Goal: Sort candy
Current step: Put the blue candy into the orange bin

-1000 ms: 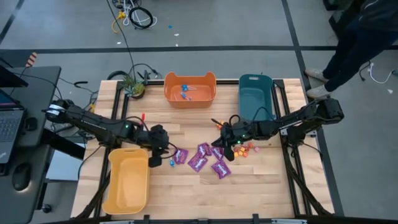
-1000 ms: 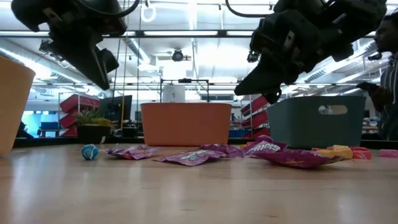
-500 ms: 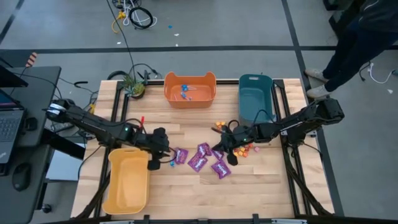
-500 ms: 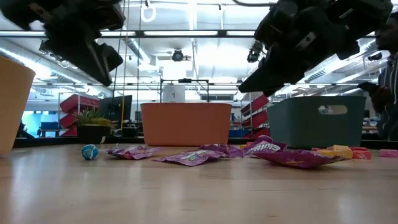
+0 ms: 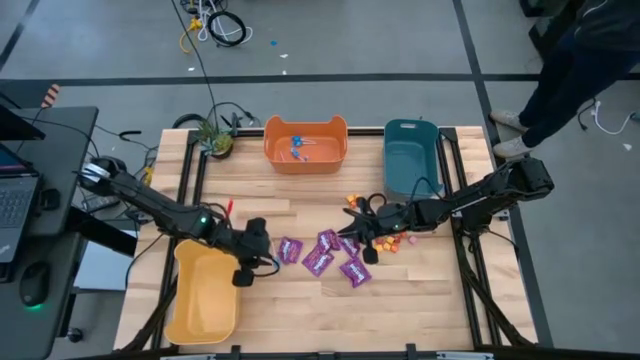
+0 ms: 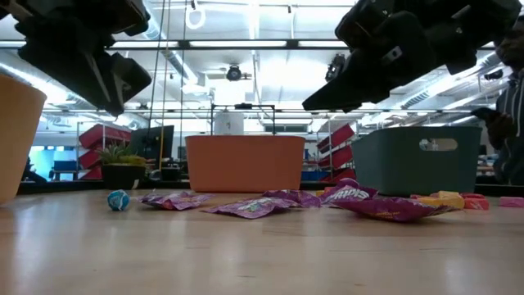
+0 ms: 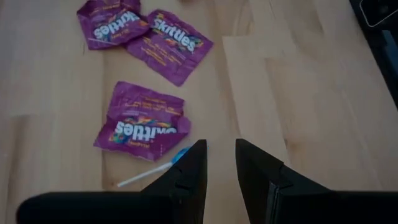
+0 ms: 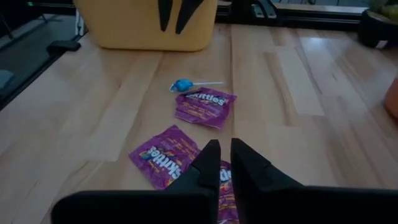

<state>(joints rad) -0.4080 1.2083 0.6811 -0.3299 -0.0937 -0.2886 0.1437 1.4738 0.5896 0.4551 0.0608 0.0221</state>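
Several shiny purple packets (image 5: pixel 320 257) lie flat in the middle of the table, also shown in the left wrist view (image 7: pixel 142 124) and the right wrist view (image 8: pixel 202 102). One blue lollipop (image 5: pixel 276 262) lies on the wood left of them, close beside my left fingers (image 7: pixel 180 155). Small orange, red and pink pieces (image 5: pixel 398 240) are scattered right of the packets. My left gripper (image 5: pixel 243 272) hovers by the yellow bin's right rim, its fingers narrowly apart (image 7: pixel 221 149) and empty. My right gripper (image 5: pixel 364 250) hangs over the packets' right end, shut and empty (image 8: pixel 222 146).
The yellow bin (image 5: pixel 205 295) stands at the near left. At the far edge are the orange bin (image 5: pixel 305 155), holding blue lollipops, and the teal bin (image 5: pixel 412 160). A potted plant (image 5: pixel 213 138) sits at the far left corner. A person (image 5: pixel 570 70) stands beyond the far right corner.
My left gripper has moved toward the table's near edge, along the yellow bin's right rim, passing the lollipop. My right gripper has stayed over the packets with only a slight shift. The candy has not moved.
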